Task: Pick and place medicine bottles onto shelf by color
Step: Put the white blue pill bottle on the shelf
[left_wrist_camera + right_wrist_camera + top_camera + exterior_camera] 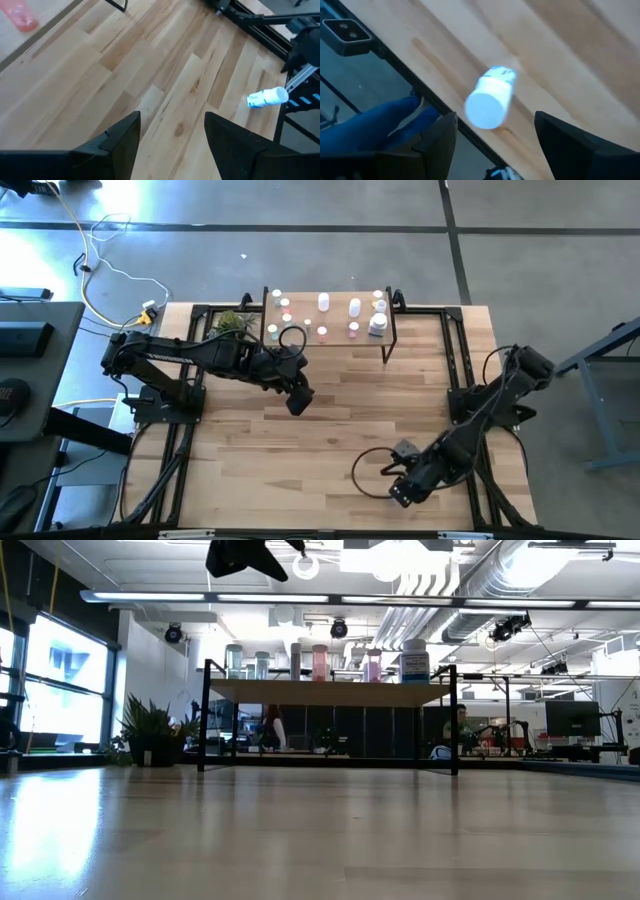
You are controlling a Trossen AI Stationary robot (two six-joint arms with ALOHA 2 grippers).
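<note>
The shelf (pixel 338 318) (pixel 330 692) stands at the table's far edge, with several white, pink and green medicine bottles (pixel 353 307) (pixel 320 662) upright on it. One pink bottle (pixel 21 17) shows in the left wrist view. My left gripper (pixel 298 402) (pixel 172 117) hangs open over the table's middle, high above it (pixel 245 558). My right gripper (pixel 398 492) (pixel 495 117) is open and low near the near right edge. A white bottle with a blue label (pixel 490 100) (pixel 267 97) stands upright on the table ahead of the right gripper's fingers, between their lines and apart from both.
A small green plant (pixel 232 322) (pixel 150 730) stands left of the shelf. Black frame rails (pixel 455 370) run along the table's sides. The bottle on the table is close to the table's near edge (pixel 435 100). Bare wood spreads between the shelf and both grippers.
</note>
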